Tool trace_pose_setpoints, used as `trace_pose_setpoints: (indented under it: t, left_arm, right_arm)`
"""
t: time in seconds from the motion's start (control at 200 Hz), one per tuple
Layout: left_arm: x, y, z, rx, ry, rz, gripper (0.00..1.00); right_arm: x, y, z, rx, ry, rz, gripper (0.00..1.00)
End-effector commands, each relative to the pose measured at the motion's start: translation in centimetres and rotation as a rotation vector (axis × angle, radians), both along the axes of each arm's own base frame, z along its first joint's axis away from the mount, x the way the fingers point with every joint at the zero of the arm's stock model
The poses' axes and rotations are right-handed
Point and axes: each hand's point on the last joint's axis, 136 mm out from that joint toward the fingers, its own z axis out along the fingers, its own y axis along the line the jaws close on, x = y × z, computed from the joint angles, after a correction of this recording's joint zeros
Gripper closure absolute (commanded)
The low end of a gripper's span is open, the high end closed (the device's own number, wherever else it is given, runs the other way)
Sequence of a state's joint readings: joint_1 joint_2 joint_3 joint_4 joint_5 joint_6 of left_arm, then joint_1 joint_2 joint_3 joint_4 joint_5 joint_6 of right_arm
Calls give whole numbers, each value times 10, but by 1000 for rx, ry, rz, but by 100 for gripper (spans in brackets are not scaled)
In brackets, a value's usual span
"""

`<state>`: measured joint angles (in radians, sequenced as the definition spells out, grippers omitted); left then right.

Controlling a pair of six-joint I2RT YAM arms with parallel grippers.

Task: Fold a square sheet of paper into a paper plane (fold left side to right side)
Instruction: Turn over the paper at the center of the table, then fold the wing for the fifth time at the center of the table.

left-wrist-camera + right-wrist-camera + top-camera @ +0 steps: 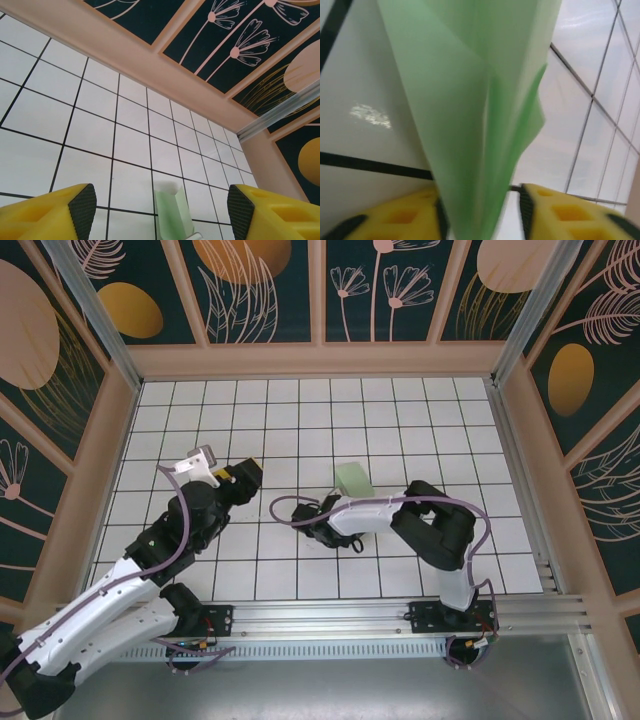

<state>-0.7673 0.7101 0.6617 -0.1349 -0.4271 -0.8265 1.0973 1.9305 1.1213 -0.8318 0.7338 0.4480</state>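
Paper (353, 478), folded, sat near tabletop (300, 420) centre, between parted fingers of right hand (481, 212), not clamped. Left hand (161, 207) gaped wide, empty, left of paper.

The top view looks steeply down from the near edge over the whole table (300, 410); the left wrist view skims low toward the far wall (150, 67), the right crowds the paper (470, 100) all three share.
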Motion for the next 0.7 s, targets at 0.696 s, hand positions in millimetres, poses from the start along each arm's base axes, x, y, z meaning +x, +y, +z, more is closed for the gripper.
trace_pose_setpoints:
  t: [0.696]
  left_arm:
    - [36,-154,-93,-127,279,-423,25]
  right_arm:
    - [27,-21,157,1113,-132,-18,25]
